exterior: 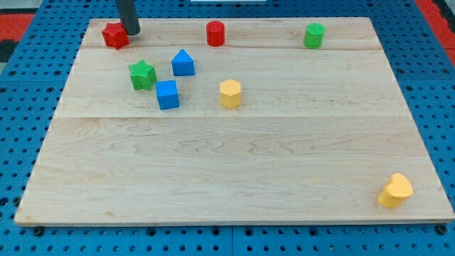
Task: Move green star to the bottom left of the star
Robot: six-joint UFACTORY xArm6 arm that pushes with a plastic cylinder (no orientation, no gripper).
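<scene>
Green star (142, 75) is seen below and to the right of the red star (114, 35), just beside the blue cube (168, 94). My tip (132, 31), a bare rod holding nothing, is pressed at the red star's right edge. An approach step is judged underway; a leftward push from the green star's right is called for.
</scene>
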